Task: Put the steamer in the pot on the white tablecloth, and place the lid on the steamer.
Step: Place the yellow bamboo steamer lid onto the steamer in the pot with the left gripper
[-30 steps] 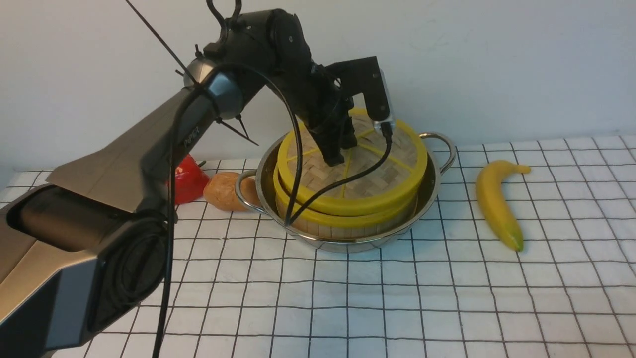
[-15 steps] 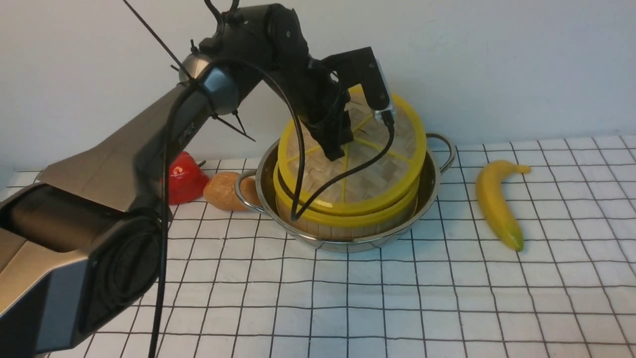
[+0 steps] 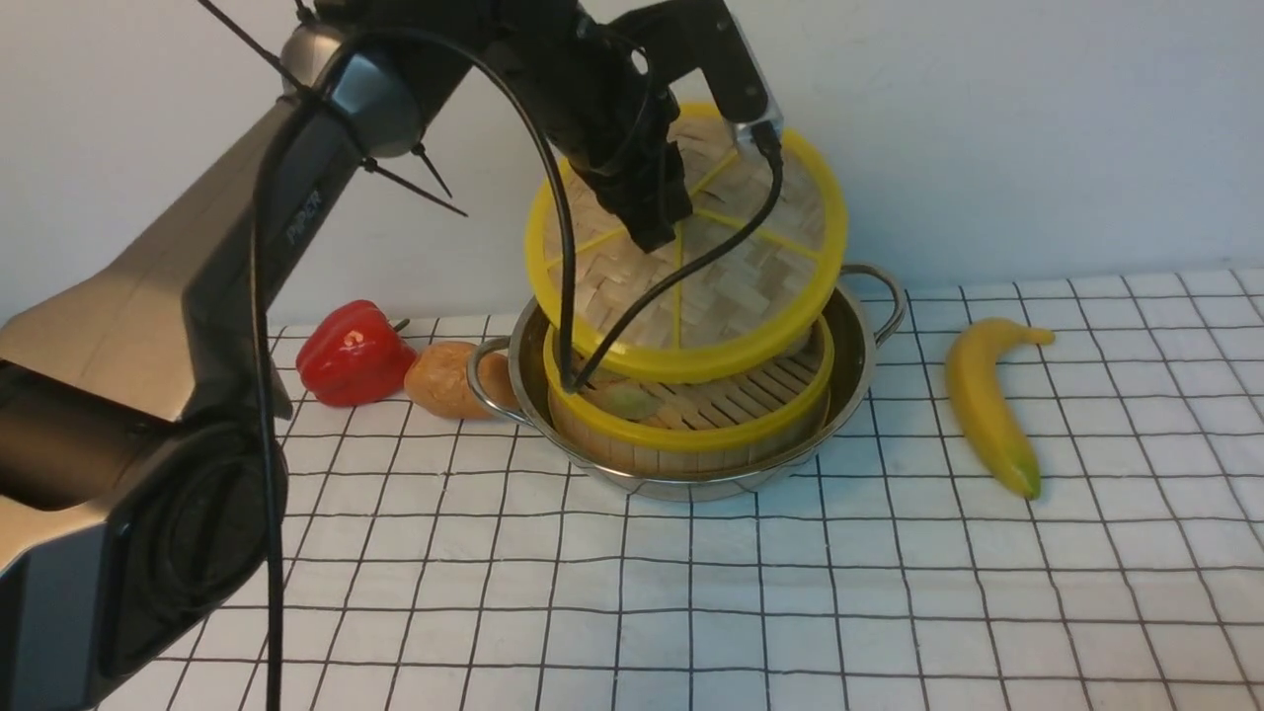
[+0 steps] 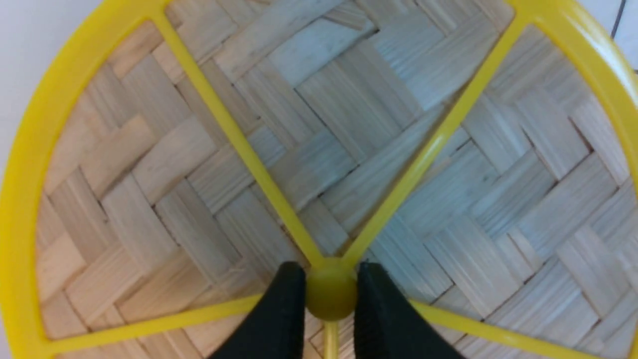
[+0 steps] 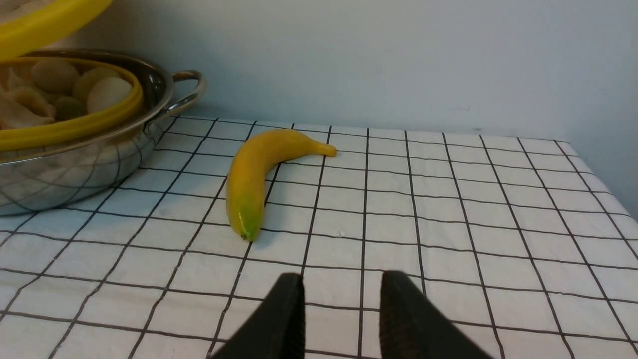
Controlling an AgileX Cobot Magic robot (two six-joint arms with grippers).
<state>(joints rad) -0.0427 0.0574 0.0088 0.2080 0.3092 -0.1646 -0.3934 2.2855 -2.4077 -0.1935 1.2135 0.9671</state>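
- My left gripper (image 4: pixel 330 273) pinches the knob (image 4: pixel 331 300) of the flat yellow-rimmed woven-bamboo lid (image 3: pixel 731 286), tilted above the slatted bamboo steamer (image 3: pixel 691 436).
- My right gripper (image 5: pixel 341 286) gapes, seemingly empty.

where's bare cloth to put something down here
The widest bare cloth is the near stretch in front of the pot. There is also room right of the banana, out to the cloth's edge. Back left is crowded: pepper and potato sit close by the pot's handle, and the left gripper holds the lid tilted above the pot.

hidden: steamer (image 3: pixel 711 437) far half, behind lid (image 3: pixel 750 296); cropped: pot (image 5: pixel 75 169), right wrist view
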